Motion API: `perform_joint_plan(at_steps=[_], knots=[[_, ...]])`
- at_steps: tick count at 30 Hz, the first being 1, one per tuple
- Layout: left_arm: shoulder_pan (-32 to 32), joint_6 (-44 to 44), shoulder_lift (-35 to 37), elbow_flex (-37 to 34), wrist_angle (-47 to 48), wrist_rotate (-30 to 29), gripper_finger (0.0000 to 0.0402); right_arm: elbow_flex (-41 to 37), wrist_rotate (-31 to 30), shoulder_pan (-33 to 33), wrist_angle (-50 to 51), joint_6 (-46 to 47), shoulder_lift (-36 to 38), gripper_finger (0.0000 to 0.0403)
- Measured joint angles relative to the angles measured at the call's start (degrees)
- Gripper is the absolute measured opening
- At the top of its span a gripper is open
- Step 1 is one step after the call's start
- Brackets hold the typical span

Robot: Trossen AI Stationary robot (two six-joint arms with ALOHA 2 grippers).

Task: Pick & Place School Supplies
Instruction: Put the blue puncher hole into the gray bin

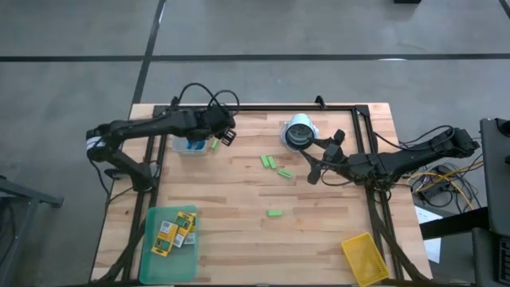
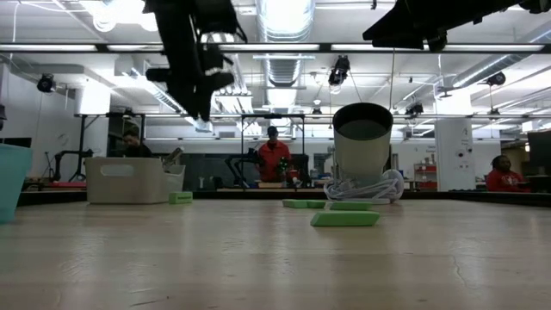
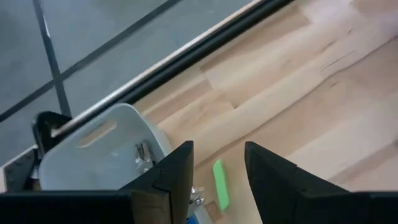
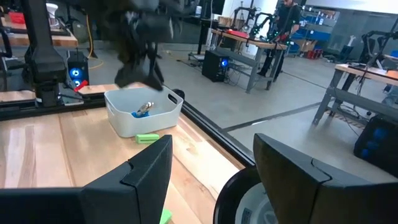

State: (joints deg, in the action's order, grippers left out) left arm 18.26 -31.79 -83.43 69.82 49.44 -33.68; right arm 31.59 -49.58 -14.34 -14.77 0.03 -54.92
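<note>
Even, fairly bright overhead light on the pale wooden slatted table top (image 1: pixel 239 191) in the high view, only soft short shadows under the small light-green rectangular blocks (image 1: pixel 275 213), no hard glare. Low view is backlit: long white ceiling strip lights (image 2: pixel 284 17) blow out, the dark left gripper (image 2: pixel 202 86) reads as a near silhouette, and the near table surface is soft and out of focus. Left wrist view is soft overall, its own dark fingers (image 3: pixel 168 180) blurred up close; in the right wrist view the far dark left arm is motion-smeared.
</note>
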Motion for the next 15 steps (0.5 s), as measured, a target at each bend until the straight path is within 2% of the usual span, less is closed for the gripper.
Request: perform_joint_plan(at_steps=[7,15], knots=[[0.02,-6.12,-0.03,-9.24,-7.6,-0.61,0.0149,0.0,0.0,0.01,-0.02,0.0,0.0,0.0219],[0.02,-6.46,-0.03,-10.99,-8.09,-2.84,0.0149,0.0,0.0,0.01,-0.06,0.13,0.0,0.0219]])
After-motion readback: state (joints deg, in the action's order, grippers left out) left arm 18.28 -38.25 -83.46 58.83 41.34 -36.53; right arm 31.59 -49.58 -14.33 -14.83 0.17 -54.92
